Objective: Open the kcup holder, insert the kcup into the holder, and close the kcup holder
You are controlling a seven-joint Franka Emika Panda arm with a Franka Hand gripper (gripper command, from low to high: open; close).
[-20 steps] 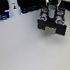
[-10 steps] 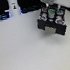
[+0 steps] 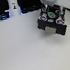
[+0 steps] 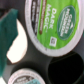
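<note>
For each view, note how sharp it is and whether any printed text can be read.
Exterior view: small and soft throughout; the kcup holder is a dark blur and no lettering is legible. Wrist view: very close, mildly blurred, yet the large print on the kcup lid is partly readable; the white edge beside it is out of focus.

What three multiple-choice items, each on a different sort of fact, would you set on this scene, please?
1. Where in the exterior view is the kcup holder? A) its right B) its left C) centre front
2. What colour is the kcup lid in the wrist view? A) red B) green C) blue
3. The round slot beside it is: A) filled B) covered C) empty
Answers: 1 A, the black box sits far right; 2 B, a green label shows; 3 C, only a dark hollow shows.
</note>
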